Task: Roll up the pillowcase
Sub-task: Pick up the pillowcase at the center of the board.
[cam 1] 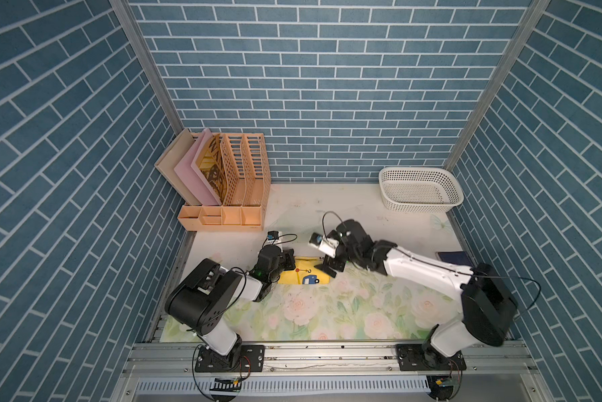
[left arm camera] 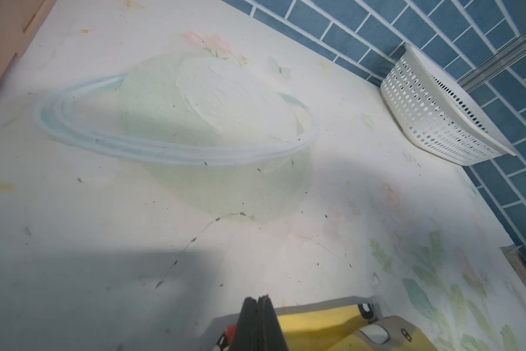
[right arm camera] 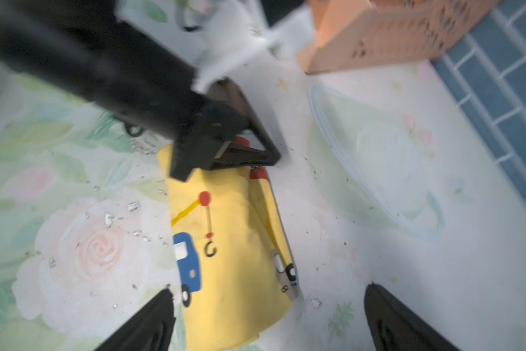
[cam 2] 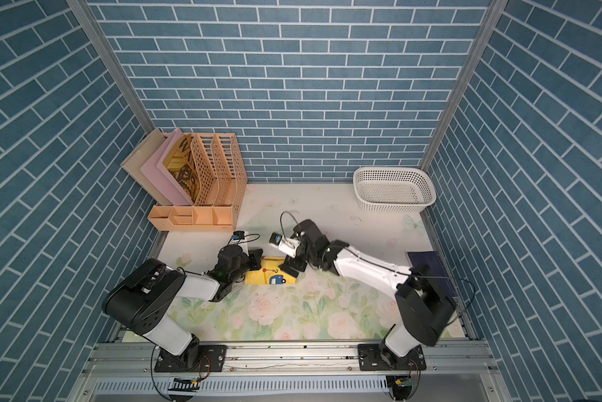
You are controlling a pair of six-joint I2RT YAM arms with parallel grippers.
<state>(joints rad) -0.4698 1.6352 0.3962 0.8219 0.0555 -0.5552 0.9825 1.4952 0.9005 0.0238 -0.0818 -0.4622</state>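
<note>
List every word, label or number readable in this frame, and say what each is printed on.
"WA": large dark letters on the brown printed board standing in the peach file organizer. The rest of the word is cut off by the organizer's lattice wall.
On the pillowcase: cartoon vehicles only, no lettering.
On the dark blue booklet: nothing legible at this size.

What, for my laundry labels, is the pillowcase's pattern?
The pillowcase is bright yellow with cartoon vehicles; clearest in the right wrist view.
</note>
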